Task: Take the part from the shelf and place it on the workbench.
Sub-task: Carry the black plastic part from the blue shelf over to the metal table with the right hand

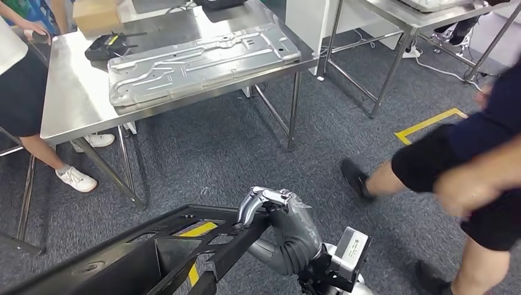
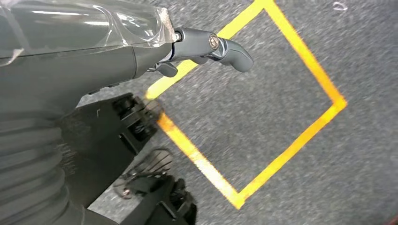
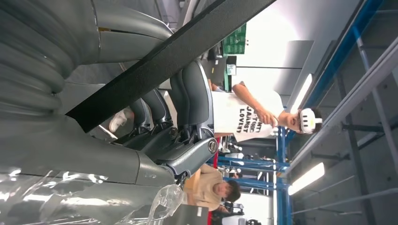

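The part is a large black frame (image 1: 153, 246) that fills the lower left of the head view. My right hand (image 1: 270, 206) grips its near right edge, fingers curled over the rim. In the right wrist view a black bar of the part (image 3: 164, 61) runs between the thumb and the dark fingers (image 3: 187, 98) wrapped around it. The left wrist view looks down on my left hand (image 2: 94, 56), its thumb (image 2: 225, 47) sticking out over the carpet; its fingers are hidden. The steel workbench (image 1: 74, 92) stands ahead, at the upper left.
A big pressed metal panel (image 1: 203, 58) and a black device (image 1: 107, 44) lie on the workbench. One person stands at its left end (image 1: 24, 92), another close on the right (image 1: 467, 172). Yellow tape squares (image 2: 263, 122) mark the grey carpet. A second steel table (image 1: 399, 24) stands behind.
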Controlling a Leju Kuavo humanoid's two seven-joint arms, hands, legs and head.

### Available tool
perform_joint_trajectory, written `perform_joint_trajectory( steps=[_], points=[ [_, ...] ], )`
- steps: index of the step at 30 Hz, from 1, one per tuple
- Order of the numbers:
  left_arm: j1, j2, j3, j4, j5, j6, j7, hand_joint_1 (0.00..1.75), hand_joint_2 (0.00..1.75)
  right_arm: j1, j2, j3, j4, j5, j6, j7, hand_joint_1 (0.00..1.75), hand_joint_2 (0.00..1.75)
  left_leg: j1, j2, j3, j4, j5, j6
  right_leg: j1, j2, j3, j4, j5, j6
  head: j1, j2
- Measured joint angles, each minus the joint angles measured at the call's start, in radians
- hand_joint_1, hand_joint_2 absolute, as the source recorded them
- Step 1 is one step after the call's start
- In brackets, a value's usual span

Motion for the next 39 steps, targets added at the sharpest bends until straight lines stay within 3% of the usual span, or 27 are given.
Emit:
perform_joint_trajectory(
  steps=[1,2,5,7,9,11,12,13,15,16,17,19,21,23,24,26,27,28,30,32,34,36,37,39],
  points=[
    [0.001,0.0,0.0,0.0,0.0,0.0,0.0,0.0,1.75,0.0,0.0,0.0,0.0,0.0,0.0,-0.001,1.75,1.75,-0.004,0.0,0.008,-0.032,0.034,0.004,0.001,0.002,0.009,-0.003,-0.01,0.005,0.0,0.0],
    [0.002,0.0,-0.001,0.0,0.001,0.0,0.0,0.0,1.75,0.001,0.001,0.0,0.0,0.001,-0.001,-0.001,1.75,1.75,-0.008,-0.001,0.012,-0.045,0.047,0.009,0.001,0.004,0.017,-0.002,-0.015,0.012,0.0,0.0],
    [0.0,0.001,-0.001,0.0,0.001,0.0,-0.001,0.0,1.75,0.003,0.003,0.0,0.0,0.002,-0.002,-0.003,1.75,1.75,-0.007,-0.002,0.044,-0.059,0.034,0.031,-0.001,0.003,0.021,0.032,-0.012,0.027,0.001,0.0],
    [-0.003,0.001,-0.001,0.0,0.002,0.0,-0.002,0.0,1.75,0.004,0.003,0.0,0.0,0.002,-0.003,-0.004,1.75,1.75,-0.004,-0.003,0.071,-0.066,0.026,0.045,-0.002,-0.001,-0.027,0.125,-0.03,0.03,0.003,0.0],
    [-0.003,0.001,-0.001,0.0,0.002,0.0,-0.002,0.0,1.75,0.006,0.003,0.0,0.0,0.003,-0.003,-0.004,1.75,1.75,-0.005,-0.004,0.087,-0.067,0.01,0.052,0.0,-0.003,-0.113,0.251,-0.082,0.033,0.003,0.0],
    [0.001,0.0,-0.001,0.0,0.003,0.0,-0.002,0.0,1.75,0.009,0.003,0.001,0.0,0.003,-0.003,-0.004,1.75,1.75,-0.006,-0.007,0.108,-0.067,-0.01,0.053,0.001,-0.003,-0.177,0.3,-0.116,0.036,0.003,0.0],
    [0.002,0.0,-0.001,0.0,0.003,0.0,-0.002,0.0,1.75,0.009,0.003,0.001,0.0,0.003,-0.003,-0.005,1.75,1.75,-0.007,-0.009,0.122,-0.067,-0.021,0.052,0.001,-0.003,-0.185,0.274,-0.103,0.035,0.003,0.0],
    [0.002,0.0,-0.001,0.0,0.004,0.0,-0.002,0.0,1.75,0.009,0.003,0.001,0.0,0.003,-0.003,-0.005,1.75,1.75,-0.007,-0.01,0.138,-0.067,-0.033,0.049,0.002,-0.003,-0.18,0.218,-0.064,0.032,0.003,0.0],
    [0.004,0.0,-0.001,0.0,0.004,0.0,-0.002,0.0,1.75,0.011,0.003,0.002,0.001,0.003,-0.003,-0.005,1.75,1.75,-0.008,-0.011,0.162,-0.068,-0.057,0.042,0.007,-0.007,-0.16,0.086,0.052,0.023,0.002,0.0],
    [0.005,0.0,-0.001,0.0,0.004,0.0,-0.002,0.0,1.75,0.012,0.003,0.002,0.002,0.003,-0.003,-0.005,1.75,1.75,-0.01,-0.011,0.168,-0.069,-0.067,0.037,0.011,-0.008,-0.153,0.045,0.092,0.018,0.001,0.0],
    [0.006,0.0,-0.001,0.0,0.004,0.0,-0.002,0.0,1.75,0.013,0.003,0.002,0.003,0.003,-0.003,-0.005,1.75,1.75,-0.011,-0.011,0.172,-0.07,-0.073,0.032,0.013,-0.009,-0.152,0.024,0.113,0.013,0.0,0.0],
    [0.005,0.001,-0.001,0.0,0.004,0.0,-0.003,0.0,1.75,0.013,0.004,0.002,0.003,0.003,-0.004,-0.007,1.75,1.75,-0.013,-0.011,0.178,-0.067,-0.077,0.024,0.012,-0.008,-0.145,0.019,0.107,0.004,-0.001,0.0],
    [0.004,0.001,-0.002,0.0,0.004,0.0,-0.003,0.0,1.75,0.013,0.005,0.002,0.003,0.004,-0.004,-0.008,1.75,1.75,-0.011,-0.009,0.155,-0.013,-0.076,0.014,0.007,-0.008,-0.128,0.013,0.098,-0.008,-0.001,0.0],
    [0.002,0.001,-0.002,0.0,0.004,0.0,-0.003,0.0,1.75,0.013,0.005,0.002,0.003,0.004,-0.004,-0.008,1.75,1.75,-0.004,-0.007,0.08,0.111,-0.099,-0.001,0.004,-0.008,-0.109,0.009,0.085,-0.015,-0.001,0.0],
    [0.002,0.001,-0.001,0.0,0.004,0.0,-0.003,0.0,1.75,0.013,0.005,0.002,0.003,0.004,-0.004,-0.008,1.75,1.75,0.0,-0.007,0.035,0.175,-0.124,-0.008,0.003,-0.008,-0.101,0.008,0.077,-0.016,-0.001,0.0],
    [0.005,0.002,-0.002,0.0,0.004,0.0,-0.003,0.0,1.75,0.014,0.005,0.002,0.003,0.004,-0.004,-0.008,1.75,1.75,0.007,-0.006,-0.033,0.244,-0.165,-0.017,0.001,-0.006,-0.078,0.008,0.056,-0.015,-0.001,0.0],
    [0.006,0.002,-0.002,0.0,0.004,0.0,-0.003,0.0,1.75,0.014,0.005,0.002,0.003,0.004,-0.004,-0.008,1.75,1.75,0.009,-0.006,-0.044,0.229,-0.16,-0.02,0.0,-0.005,-0.062,0.008,0.045,-0.012,-0.001,0.0],
    [0.007,0.002,-0.002,0.0,0.004,-0.001,-0.003,0.0,1.75,0.015,0.005,0.002,0.003,0.004,-0.004,-0.009,1.75,1.75,0.011,-0.005,-0.04,0.183,-0.131,-0.021,-0.001,-0.004,-0.045,0.008,0.033,-0.009,-0.001,0.0],
    [0.009,0.002,-0.002,0.0,0.005,-0.001,-0.003,0.0,1.75,0.015,0.006,0.002,0.003,0.004,-0.004,-0.009,1.75,1.75,0.009,-0.003,-0.012,0.05,-0.025,-0.016,-0.003,-0.003,-0.012,0.007,0.01,-0.001,-0.001,0.0],
    [0.011,0.002,-0.002,0.0,0.005,-0.001,-0.004,0.0,1.75,0.015,0.007,0.002,0.004,0.004,-0.004,-0.009,1.75,1.75,0.001,-0.001,0.009,-0.023,0.033,-0.002,-0.003,0.0,0.008,0.002,-0.01,0.012,-0.002,0.0],
    [0.013,0.003,-0.002,0.0,0.005,-0.002,-0.004,0.0,1.75,0.015,0.008,0.002,0.005,0.004,-0.004,-0.01,1.75,1.75,-0.003,-0.002,0.026,-0.036,0.031,0.014,-0.003,0.002,0.023,0.004,-0.013,0.026,-0.001,0.0],
    [0.011,0.003,-0.002,0.0,0.005,-0.003,-0.005,0.0,1.75,0.016,0.008,0.002,0.005,0.004,-0.004,-0.011,1.75,1.75,0.0,-0.003,0.054,-0.047,0.03,0.029,-0.004,-0.001,0.023,0.041,-0.014,0.033,0.001,0.0],
    [0.009,0.003,-0.002,0.0,0.005,-0.003,-0.005,0.0,1.75,0.016,0.008,0.002,0.006,0.004,-0.004,-0.011,1.75,1.75,0.001,-0.003,0.068,-0.051,0.026,0.036,-0.004,-0.002,0.004,0.082,-0.025,0.035,0.002,0.0],
    [0.008,0.003,-0.001,0.0,0.006,-0.003,-0.005,0.0,1.75,0.016,0.008,0.002,0.006,0.004,-0.004,-0.011,1.75,1.75,0.001,-0.003,0.086,-0.054,0.012,0.047,-0.002,-0.005,-0.073,0.207,-0.072,0.037,0.004,0.0]
  ],
)
